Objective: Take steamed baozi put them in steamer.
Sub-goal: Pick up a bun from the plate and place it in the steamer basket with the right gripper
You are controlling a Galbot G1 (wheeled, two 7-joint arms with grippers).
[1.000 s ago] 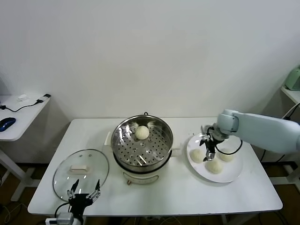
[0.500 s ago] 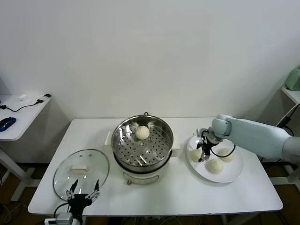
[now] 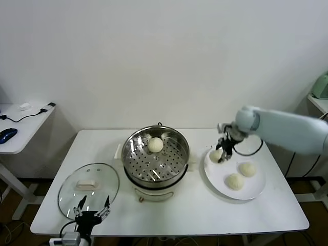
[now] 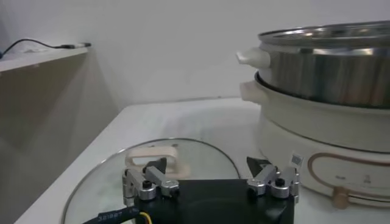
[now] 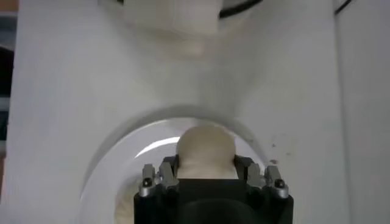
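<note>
the right gripper (image 3: 221, 154) is reaching in from the right, its fingers (image 5: 167, 173) clamping a bun; the left gripper (image 3: 92, 212) is sitting low, fingers spread.

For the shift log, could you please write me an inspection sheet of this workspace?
Surface: white table.
Job's things: steamer holds one baozi; two baozi lie on the plate; a fourth is gripped.
Clutter: glass lid.
Grippers: right gripper shut on a baozi above the plate; left gripper open at the lid's near edge.
Cables: one on the side desk.
Surroundings: white wall.
</note>
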